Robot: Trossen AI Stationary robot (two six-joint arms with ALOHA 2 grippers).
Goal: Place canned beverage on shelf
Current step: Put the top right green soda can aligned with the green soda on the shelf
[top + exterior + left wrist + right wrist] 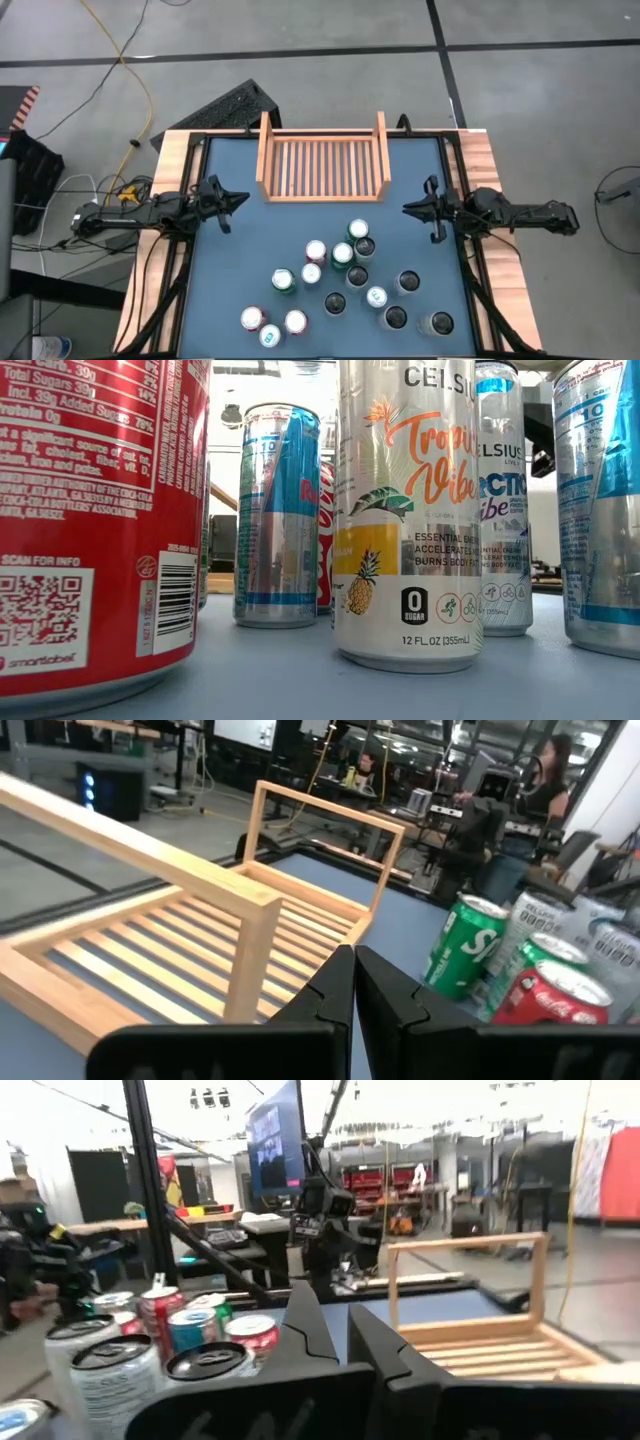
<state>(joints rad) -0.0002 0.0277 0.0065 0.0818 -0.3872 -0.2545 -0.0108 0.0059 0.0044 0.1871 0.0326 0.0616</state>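
The shelf (322, 166) stands at the far middle of the blue tabletop (230, 260) and holds no can. The cans (345, 275) stand in a group on the near half, all upright. The left tool (237, 200) is clenched and grasps nothing, beside the shelf's left end. The right tool (410, 208) is also clenched without a can, beside the right end.

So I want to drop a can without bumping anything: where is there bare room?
The shelf is bare across its slats. Bare mat lies between the shelf's front edge and the cans, and beside each shut gripper, left and right. The near middle to right is crowded with cans.
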